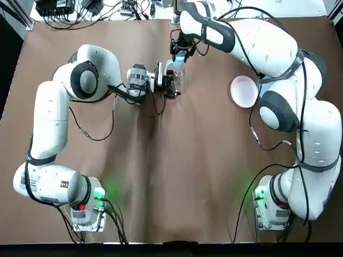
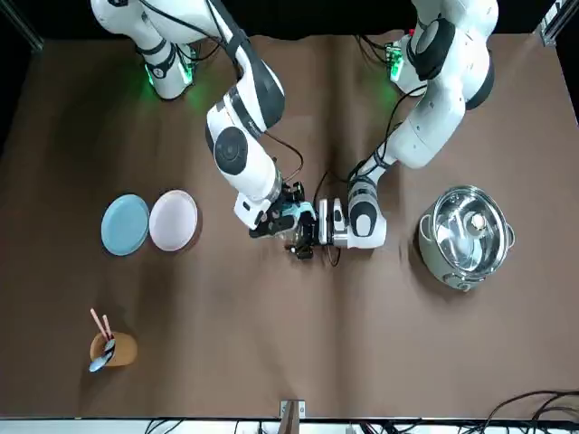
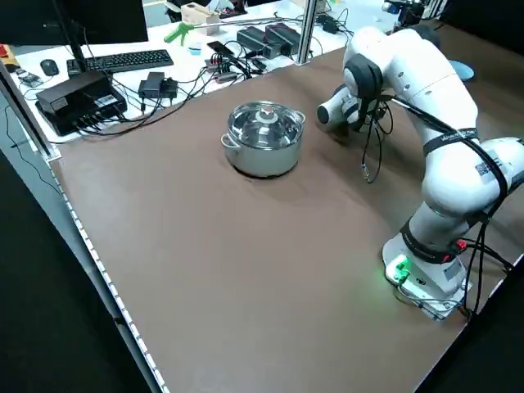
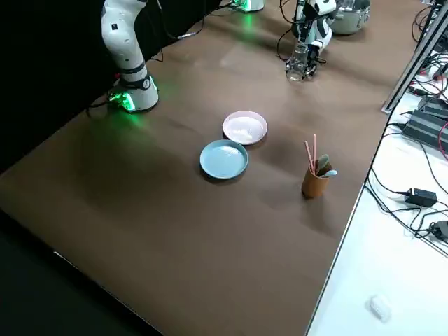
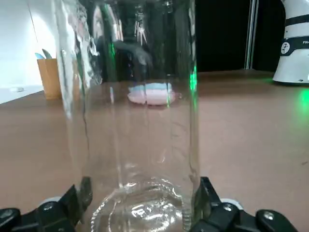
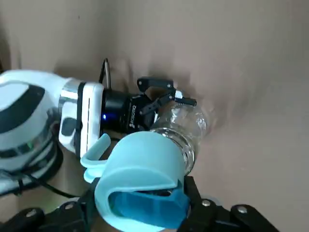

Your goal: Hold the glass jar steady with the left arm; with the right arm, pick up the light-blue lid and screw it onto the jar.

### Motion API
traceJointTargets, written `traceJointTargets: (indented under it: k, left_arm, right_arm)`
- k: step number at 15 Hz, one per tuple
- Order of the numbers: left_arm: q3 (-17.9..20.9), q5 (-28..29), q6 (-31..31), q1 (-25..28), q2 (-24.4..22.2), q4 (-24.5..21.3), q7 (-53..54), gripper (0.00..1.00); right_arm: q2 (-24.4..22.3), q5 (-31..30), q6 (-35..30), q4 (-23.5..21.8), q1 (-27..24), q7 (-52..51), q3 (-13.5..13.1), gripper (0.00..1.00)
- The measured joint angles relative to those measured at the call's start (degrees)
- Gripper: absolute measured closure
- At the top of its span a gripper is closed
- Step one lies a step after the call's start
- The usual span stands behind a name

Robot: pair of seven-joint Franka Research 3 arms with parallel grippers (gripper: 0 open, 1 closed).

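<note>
– Now, surface and room: your findings?
– One table point(image 1: 177, 176) under a plain brown covering, with a green light point(image 1: 99, 195) lit at the foot of each arm. A steel pot point(image 2: 466, 237), its own lid on, stands on the robot's left side. On the right side a pink plate point(image 2: 173, 220) and a blue plate point(image 2: 125, 224) lie side by side. A tan cup point(image 2: 113, 348) holding straws and a spoon stands nearer the far edge. Beyond that edge a white bench carries a keyboard point(image 3: 123, 60), black power bricks and loose cables.
– Any writing?
– The letters "FRA" on a white arm base point(image 5: 292, 48), in the left wrist view; the rest is cut off. A line of print on the left gripper's body is too small to read.
– And the task's items?
– The glass jar point(image 1: 178, 83) stands upright at mid-table, toward the far side. The left gripper point(image 5: 142, 203) reaches in sideways, its fingers point(image 5: 79, 195) pressed against the jar's lower wall, one on each side. The right gripper point(image 6: 140, 203) comes in from above with the light-blue lid point(image 6: 140, 164) clamped between its fingers, over the jar's mouth. Whether the lid touches the rim cannot be determined
</note>
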Motion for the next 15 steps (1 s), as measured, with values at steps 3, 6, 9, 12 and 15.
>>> traceJointTargets:
  k: [3, 6, 9, 12, 15]
  left_arm:
    - [0.00, 0.00, 0.00, 0.00, 0.00, 0.00, 0.00, 0.05]
    - [0.03, 0.00, 0.00, 0.00, 0.00, 0.01, -0.04, 0.05]
    - [0.23, 0.00, 0.00, 0.00, 0.00, 0.01, -0.04, 0.05]
    - [0.30, 0.00, 0.00, 0.00, 0.00, 0.02, -0.04, 0.05]
    - [0.31, 0.00, 0.00, 0.00, 0.00, 0.03, -0.07, 0.05]
  right_arm:
    - [0.03, -3.59, -2.15, 0.80, 0.48, -4.40, 0.05, 0.29]
    - [0.04, -4.97, -2.57, 0.95, 0.85, -8.16, 0.06, 0.29]
    - [0.05, -7.36, -3.03, 0.99, 1.17, -11.35, 0.07, 0.29]
    - [0.05, -9.27, -3.04, 1.00, 1.85, -12.89, 0.08, 0.29]
    - [0.05, -9.64, -3.04, 1.02, 2.10, -14.17, 0.08, 0.29]
